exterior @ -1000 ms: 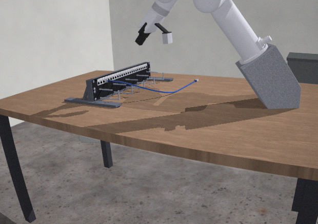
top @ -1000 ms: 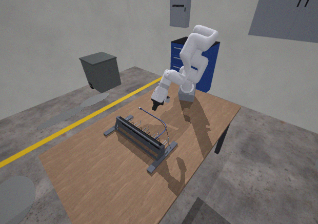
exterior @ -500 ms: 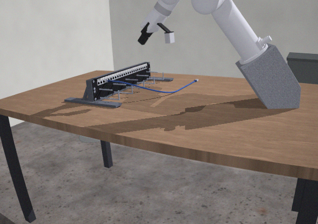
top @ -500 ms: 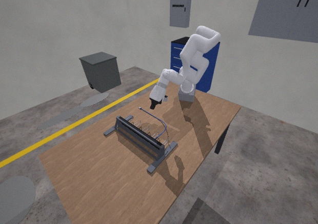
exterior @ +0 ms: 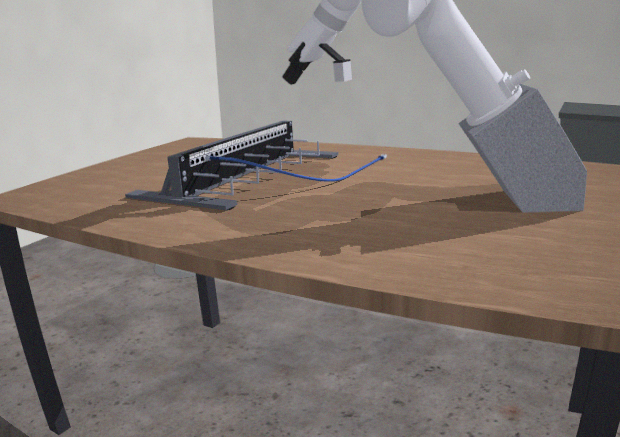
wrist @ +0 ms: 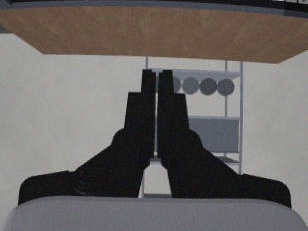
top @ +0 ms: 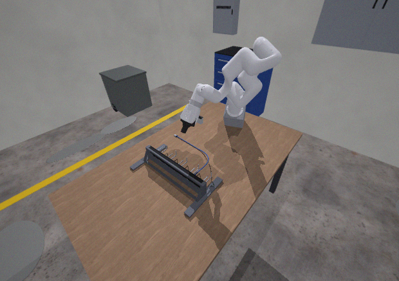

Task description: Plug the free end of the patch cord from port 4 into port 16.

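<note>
The dark patch panel rack stands on the wooden table. A blue patch cord runs from a port near the panel's left end and curves over the table. Its free plug lies on the table, apart from the rack. My gripper is shut and empty. It hangs high above the table, on the rack's side of the free plug.
The arm's grey base block stands at the table's far end. Several horizontal cable pegs stick out of the rack's port side. A grey bin and a blue cabinet stand on the floor beyond the table.
</note>
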You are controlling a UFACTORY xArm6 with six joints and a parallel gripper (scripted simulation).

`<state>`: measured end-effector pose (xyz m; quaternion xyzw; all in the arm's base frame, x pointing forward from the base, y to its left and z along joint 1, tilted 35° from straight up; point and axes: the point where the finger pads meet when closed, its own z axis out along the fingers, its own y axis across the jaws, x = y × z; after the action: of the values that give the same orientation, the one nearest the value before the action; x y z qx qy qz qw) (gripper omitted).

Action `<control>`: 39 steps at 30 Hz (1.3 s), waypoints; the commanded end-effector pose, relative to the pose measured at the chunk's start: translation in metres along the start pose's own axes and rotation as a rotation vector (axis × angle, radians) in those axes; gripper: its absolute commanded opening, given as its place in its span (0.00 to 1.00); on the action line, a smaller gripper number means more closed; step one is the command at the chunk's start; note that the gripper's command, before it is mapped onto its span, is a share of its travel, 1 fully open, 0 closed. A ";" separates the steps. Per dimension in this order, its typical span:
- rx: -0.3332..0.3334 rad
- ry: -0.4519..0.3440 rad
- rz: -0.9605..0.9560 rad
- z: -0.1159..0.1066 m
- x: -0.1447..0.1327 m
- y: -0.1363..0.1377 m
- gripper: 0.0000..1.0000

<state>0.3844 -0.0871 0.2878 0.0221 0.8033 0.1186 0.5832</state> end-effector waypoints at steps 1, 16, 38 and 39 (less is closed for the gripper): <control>-0.012 -0.003 -0.003 0.002 -0.002 -0.013 0.00; -0.012 -0.003 -0.003 0.009 -0.002 -0.020 0.00; -0.012 -0.003 -0.003 0.139 -0.002 -0.018 0.00; -0.012 -0.003 -0.003 0.141 -0.002 -0.018 0.00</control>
<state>0.5086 -0.0819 0.2457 0.0171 0.8034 0.1242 0.5821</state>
